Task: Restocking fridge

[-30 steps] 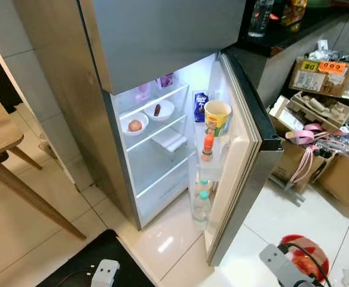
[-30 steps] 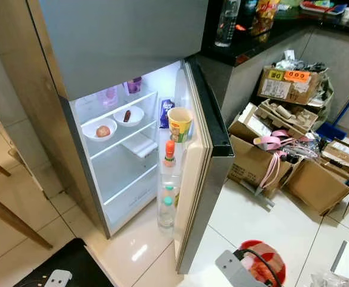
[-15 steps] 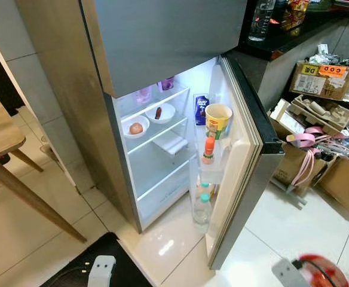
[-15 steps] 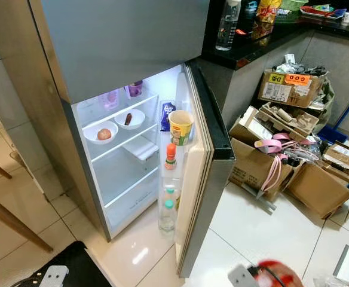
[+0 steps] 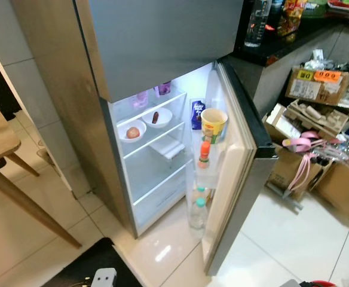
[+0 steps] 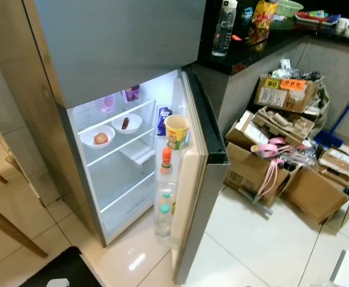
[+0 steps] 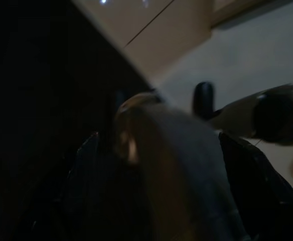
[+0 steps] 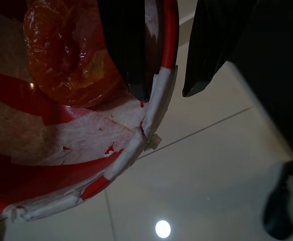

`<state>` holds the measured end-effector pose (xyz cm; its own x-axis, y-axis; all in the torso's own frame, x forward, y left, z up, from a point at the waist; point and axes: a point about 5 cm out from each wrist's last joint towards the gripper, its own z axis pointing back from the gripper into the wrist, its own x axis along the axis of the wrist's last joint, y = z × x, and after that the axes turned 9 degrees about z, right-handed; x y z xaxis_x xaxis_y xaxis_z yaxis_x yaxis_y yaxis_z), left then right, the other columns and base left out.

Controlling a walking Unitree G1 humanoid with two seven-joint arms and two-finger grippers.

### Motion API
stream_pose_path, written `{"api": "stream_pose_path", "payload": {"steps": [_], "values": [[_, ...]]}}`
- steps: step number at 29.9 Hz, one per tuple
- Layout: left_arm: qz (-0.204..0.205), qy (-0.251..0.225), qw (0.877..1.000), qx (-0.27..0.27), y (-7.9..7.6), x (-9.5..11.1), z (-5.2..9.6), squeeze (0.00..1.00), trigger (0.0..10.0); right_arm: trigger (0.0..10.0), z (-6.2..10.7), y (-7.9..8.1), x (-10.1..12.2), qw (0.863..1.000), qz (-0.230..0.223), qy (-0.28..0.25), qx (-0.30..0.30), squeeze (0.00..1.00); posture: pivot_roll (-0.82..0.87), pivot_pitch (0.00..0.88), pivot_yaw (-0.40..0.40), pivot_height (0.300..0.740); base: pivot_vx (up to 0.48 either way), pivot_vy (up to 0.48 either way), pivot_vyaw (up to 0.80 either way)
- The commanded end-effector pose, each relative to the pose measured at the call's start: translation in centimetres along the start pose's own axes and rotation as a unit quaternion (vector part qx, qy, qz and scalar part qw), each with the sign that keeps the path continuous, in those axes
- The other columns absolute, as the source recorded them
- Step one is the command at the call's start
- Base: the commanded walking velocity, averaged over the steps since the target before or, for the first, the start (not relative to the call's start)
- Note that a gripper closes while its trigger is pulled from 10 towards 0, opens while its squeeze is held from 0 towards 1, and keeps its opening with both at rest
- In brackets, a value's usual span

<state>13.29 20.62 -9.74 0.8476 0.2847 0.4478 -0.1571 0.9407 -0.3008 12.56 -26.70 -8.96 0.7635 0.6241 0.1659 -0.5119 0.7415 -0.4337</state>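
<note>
A: Right gripper [image 8: 164, 88]?
B: Two black fingers pinch the rim of a red round bowl w/ white torn tape on its edge [image 8: 86, 165], one finger inside, one outside. Clamped on it. Orange plastic-wrapped item [image 8: 66, 55] lies in the bowl. Pale tiled floor [image 8: 196, 170] beyond it.
A: Left gripper [image 7: 161, 100]?
B: Wrist view v. dark and blurred; can't tell open or closed. A blurred greyish thing sits between the fingers, can't ID it.
A: Fridge?
B: Grey two-door fridge [image 5: 156, 42], lower door [image 5: 234, 179] swung open, interior lit. Upper shelf: white bowl w/ a reddish round fruit [image 5: 132, 131], beside it a white bowl w/ a dark sausage-like piece [image 5: 157, 117]. Door racks: yellow paper cup [image 5: 214, 124], blue carton [image 5: 197, 113] next to it, orange-capped bottle [image 5: 204, 155] below, clear green-capped water bottle [image 5: 198, 212] at the bottom.
A: Around it?
B: Brown cardboard boxes [image 6: 318, 179] piled to the robot's right, wooden table [image 5: 1, 149] to its left.
</note>
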Motion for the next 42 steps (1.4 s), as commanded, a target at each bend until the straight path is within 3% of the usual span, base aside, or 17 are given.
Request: {"api": "stream_pose_path", "payload": {"steps": [1, 3, 5, 14, 21, 24, 25, 30, 33, 36, 40, 42], "values": [[0.009, -0.002, 1.000, -0.007, -0.6, 0.0, -0.2, 0.00, 10.0, 10.0, 0.0, -0.8, 0.2, 1.000, -0.001, -0.002, -0.013, 0.00, -0.07, 0.029, -0.055, 0.740, 0.000, -0.439, 0.00], [0.003, -0.006, 1.000, -0.012, -0.6, 0.3, -0.3, 0.00, 10.0, 10.0, 0.0, -0.8, 0.5, 1.000, 0.005, -0.007, -0.014, 0.00, -0.07, 0.011, -0.039, 0.740, 0.000, -0.442, 0.00], [0.003, -0.003, 1.000, -0.008, -0.3, 0.1, -0.1, 0.00, 10.0, 10.0, 0.0, -0.9, 0.1, 1.000, -0.017, -0.001, -0.017, 0.00, -0.07, 0.027, -0.036, 0.740, 0.000, -0.441, 0.00], [0.004, -0.003, 1.000, 0.002, 0.3, 0.4, 0.1, 0.00, 10.0, 10.0, 0.2, 0.7, -1.0, 1.000, -0.019, 0.017, 0.003, 0.00, -0.05, 0.013, -0.014, 0.740, 0.000, -0.441, 0.00], [0.011, -0.017, 1.000, 0.024, 0.9, 1.1, 0.2, 0.00, 10.0, 10.0, 0.2, 1.4, -1.3, 0.999, -0.021, 0.022, 0.013, 0.00, -0.05, 0.011, -0.007, 0.740, 0.000, 0.000, 0.00], [0.028, -0.051, 0.998, 0.038, 1.3, 2.3, 0.3, 0.00, 10.0, 10.0, 0.2, 1.5, -1.4, 0.999, -0.023, 0.022, 0.014, 0.00, -0.05, 0.007, -0.007, 0.740, 0.000, 0.000, 0.00], [0.051, -0.089, 0.993, 0.052, 1.7, 3.9, 0.4, 0.00, 10.0, 10.0, 0.2, 1.4, -1.3, 0.999, -0.024, 0.021, 0.013, 0.00, -0.05, 0.004, -0.003, 0.740, 0.000, 0.000, 0.00], [0.102, -0.166, 0.978, 0.071, 2.5, 7.5, 1.0, 0.00, 10.0, 10.0, 0.2, 1.3, -1.2, 0.999, -0.023, 0.019, 0.012, 0.00, -0.05, 0.004, -0.003, 0.740, 0.000, 0.000, 0.00], [0.104, -0.183, 0.975, 0.068, 2.6, 8.5, 1.1, 0.00, 10.0, 10.0, 0.2, 1.2, -1.2, 1.000, -0.022, 0.018, 0.012, 0.00, -0.05, 0.000, -0.007, 0.740, 0.000, 0.000, 0.00], [0.109, -0.230, 0.966, 0.051, 2.3, 11.4, 1.4, 0.00, 10.0, 10.0, 0.2, 1.2, -1.1, 1.000, -0.020, 0.017, 0.012, 0.00, -0.06, 0.000, -0.005, 0.740, 0.000, 0.000, 0.00], [0.070, -0.237, 0.969, 0.023, 1.2, 12.9, 1.3, 0.00, 10.0, 10.0, 0.2, 1.3, -1.3, 1.000, -0.020, 0.019, 0.014, 0.00, -0.06, 0.000, 0.000, 0.740, 0.000, -0.352, 0.00], [0.071, -0.244, 0.967, 0.020, 0.9, 13.3, 1.3, 0.00, 10.0, 10.0, 0.2, 1.5, -1.4, 0.999, -0.021, 0.020, 0.015, 0.00, -0.06, 0.000, 0.001, 0.740, 0.000, -0.467, 0.00]]}}
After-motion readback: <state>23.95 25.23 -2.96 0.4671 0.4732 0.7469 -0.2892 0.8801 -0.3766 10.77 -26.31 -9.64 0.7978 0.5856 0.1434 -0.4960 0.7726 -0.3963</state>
